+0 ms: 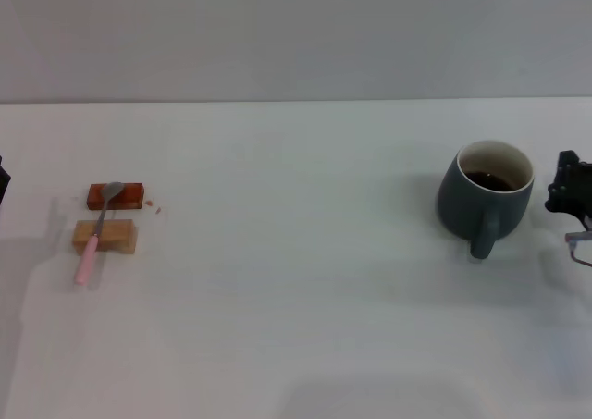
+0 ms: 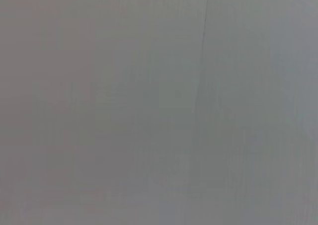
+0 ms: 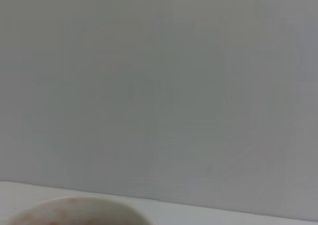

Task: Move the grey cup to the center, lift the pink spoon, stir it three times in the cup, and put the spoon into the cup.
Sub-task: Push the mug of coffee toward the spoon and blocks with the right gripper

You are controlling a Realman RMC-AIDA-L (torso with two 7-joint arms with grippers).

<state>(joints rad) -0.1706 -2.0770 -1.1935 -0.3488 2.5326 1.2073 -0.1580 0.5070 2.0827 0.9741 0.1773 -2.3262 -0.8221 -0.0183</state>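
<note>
The white counter fills most of the head view, and its front right corner looks washed out. The grey cup stands upright far to the right, dark liquid inside, its loop handle turned toward the robot. In the right wrist view only a pale curved rim of the cup shows, cut off by the frame edge. Just right of the cup, the right gripper is cut by the frame edge; whether its fingers are released or clenched cannot be told. A dark sliver at the far left edge may be the left gripper, its fingers hidden. Well apart on the left, the pink spoon lies across a tan wooden block, its bowl resting on a small red block.
</note>
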